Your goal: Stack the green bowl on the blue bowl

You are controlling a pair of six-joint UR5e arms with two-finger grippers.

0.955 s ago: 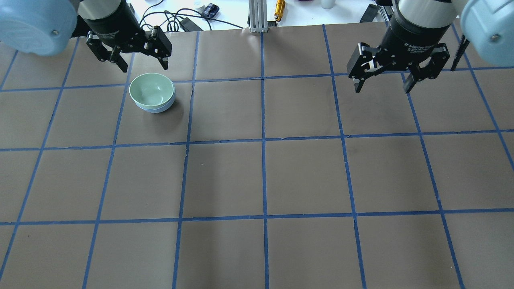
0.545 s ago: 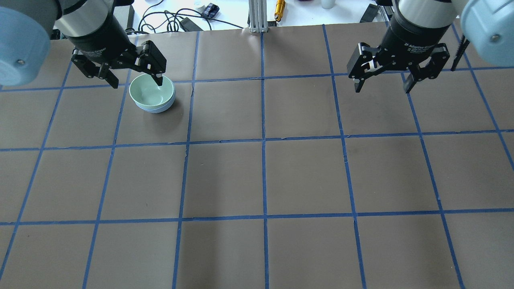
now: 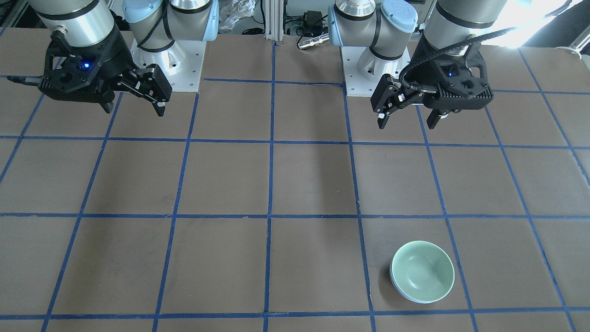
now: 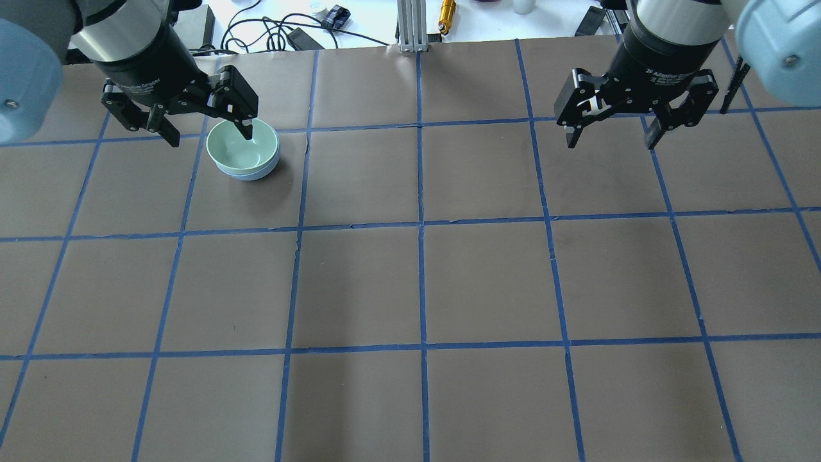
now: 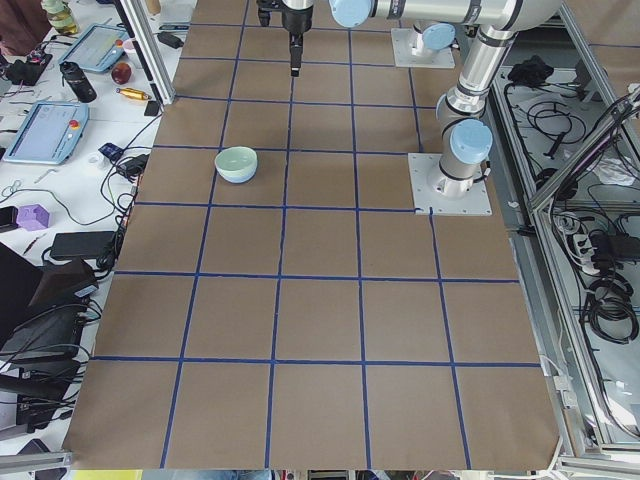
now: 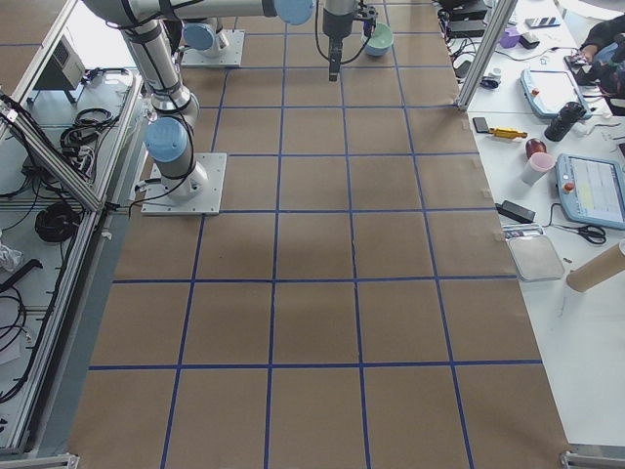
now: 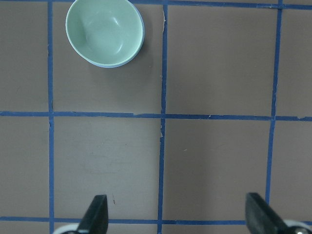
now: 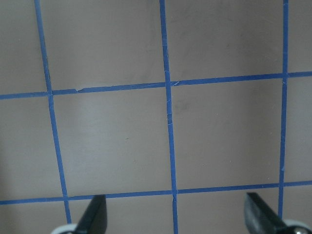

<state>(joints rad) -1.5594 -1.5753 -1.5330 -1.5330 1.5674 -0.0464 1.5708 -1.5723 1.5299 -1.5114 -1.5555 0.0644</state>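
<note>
Counter [image 4: 487, 282]: covered in brown paper and marked into squares by blue tape lines. Left arm [image 4: 131, 45]: comes in at the upper left of the overhead view, wrist pointing down. Right arm [image 4: 673, 32]: same attitude on the opposite side. Left claw [image 4: 210, 136]: jaws spread wide, nothing between them. The front-facing view places it raised above the counter and set back toward the robot's base from the bowls, so the finger overlapping the bowl in the overhead view is only in the line of sight, not in contact. Its wrist camera shows both fingers [image 7: 97, 214] at the bottom edge with bare counter between them and the bowls at the upper left. Right claw [image 4: 610, 144]: likewise spread wide and empty, hanging over bare counter well apart from the bowls. Green bowl [image 4: 242, 146]: upright, seated inside the blue bowl on the robot's left half of the counter, near the tape line on the operators' side of its square. Blue bowl [image 4: 250, 174]: upright on the counter beneath the green one, showing only as a thin crescent of rim and wall
</note>
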